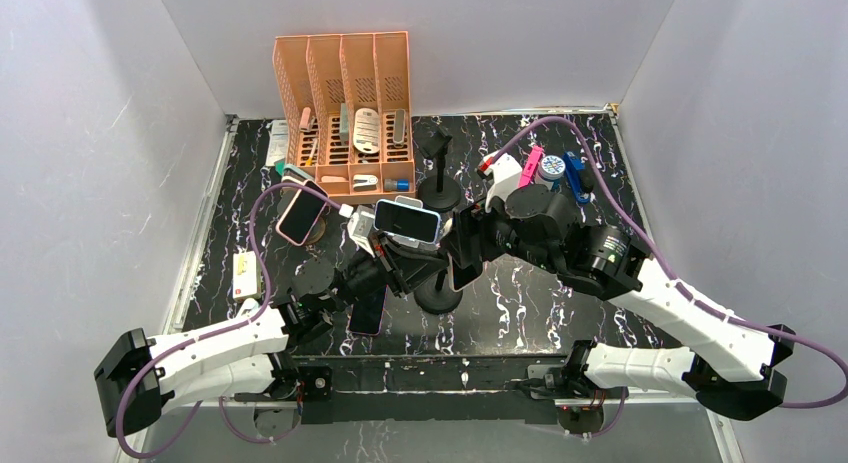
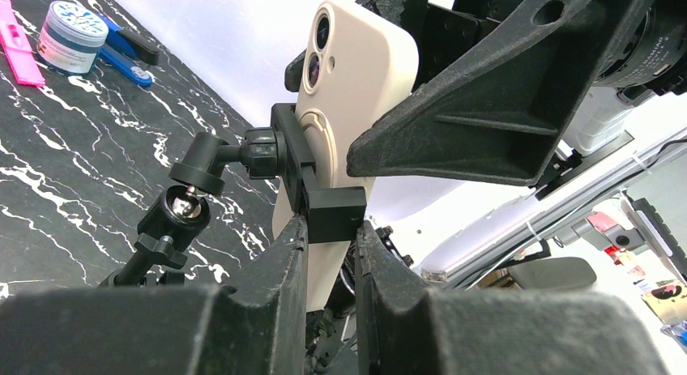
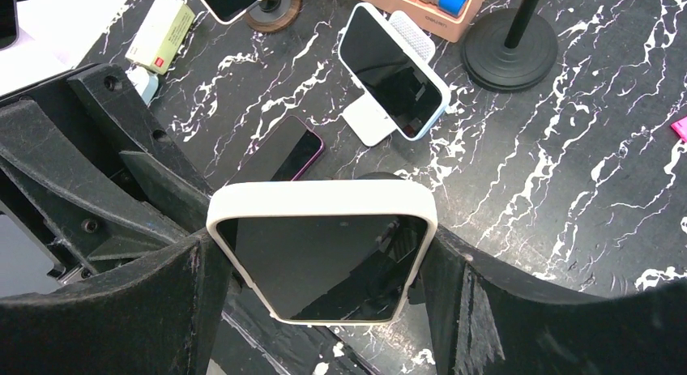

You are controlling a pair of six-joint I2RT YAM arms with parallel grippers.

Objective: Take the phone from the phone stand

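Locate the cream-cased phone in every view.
Top external: cream-cased phone, centre, mostly hidden between the arms.
Left wrist: upper centre, its back clamped in the stand.
Right wrist: bottom centre, screen showing, between the fingers.
Shared landmark: pink tool, upper right, top left, right edge respectively.

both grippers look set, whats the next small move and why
Probably ease the right gripper back, drawing the phone off its mount. Its fingers press both phone edges, and the left gripper clamps the phone stand bracket, so the stand should hold.
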